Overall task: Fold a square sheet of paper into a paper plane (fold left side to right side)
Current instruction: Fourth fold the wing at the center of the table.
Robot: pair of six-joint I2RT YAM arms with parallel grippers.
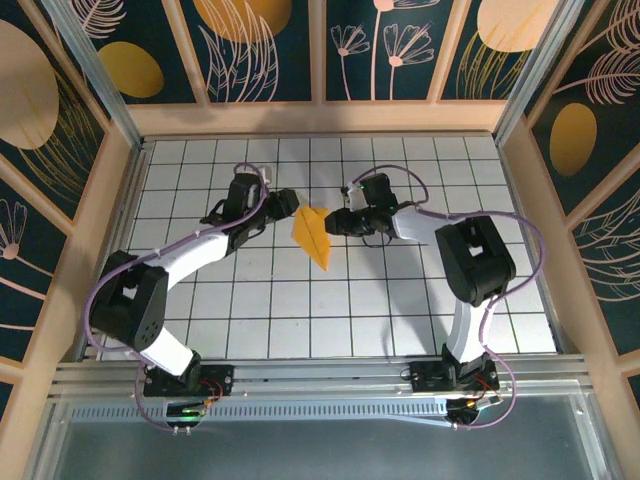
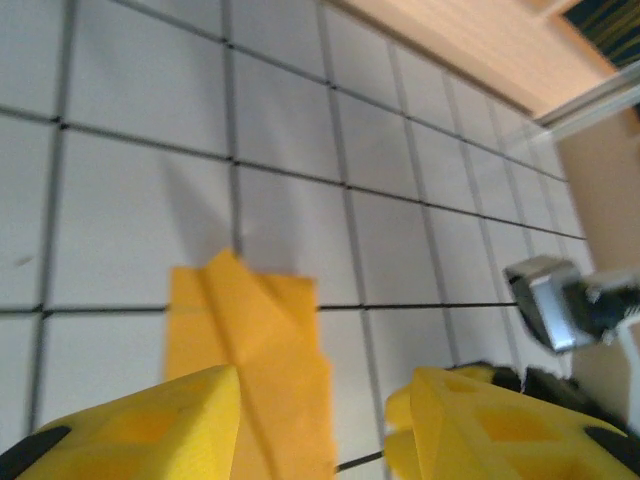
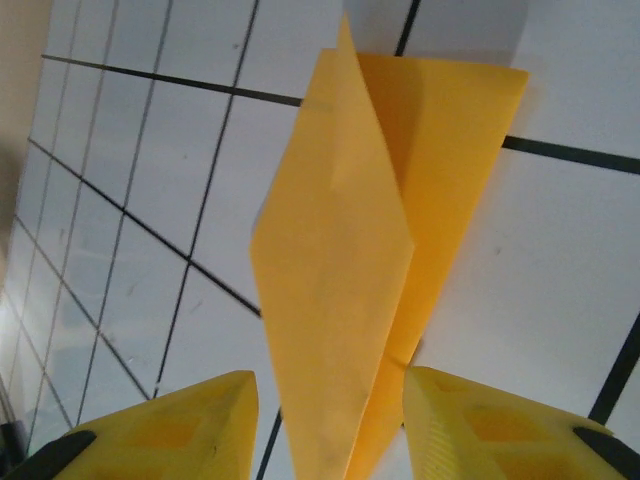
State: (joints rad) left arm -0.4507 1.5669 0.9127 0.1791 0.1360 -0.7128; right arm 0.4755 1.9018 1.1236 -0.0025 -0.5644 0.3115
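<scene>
The square sheet of paper is folded into a slim pointed paper plane (image 1: 312, 238) of orange-yellow paper, lying on the white grid table with its tip toward the near side. My left gripper (image 1: 291, 203) is at its far left end and stands open. In the left wrist view the paper plane (image 2: 255, 340) lies flat, partly under the left fingertip (image 2: 150, 430), with my gripper (image 2: 320, 425) spread over it. My right gripper (image 1: 331, 221) is at the plane's right side, open. In the right wrist view one flap of the plane (image 3: 340, 270) stands up between my gripper's (image 3: 330, 425) spread fingers.
The table (image 1: 300, 310) is a white tiled grid with wooden walls on the left (image 1: 95, 230), back (image 1: 320, 117) and right (image 1: 535, 230). The arm bases sit on a metal rail (image 1: 320, 380) at the near edge.
</scene>
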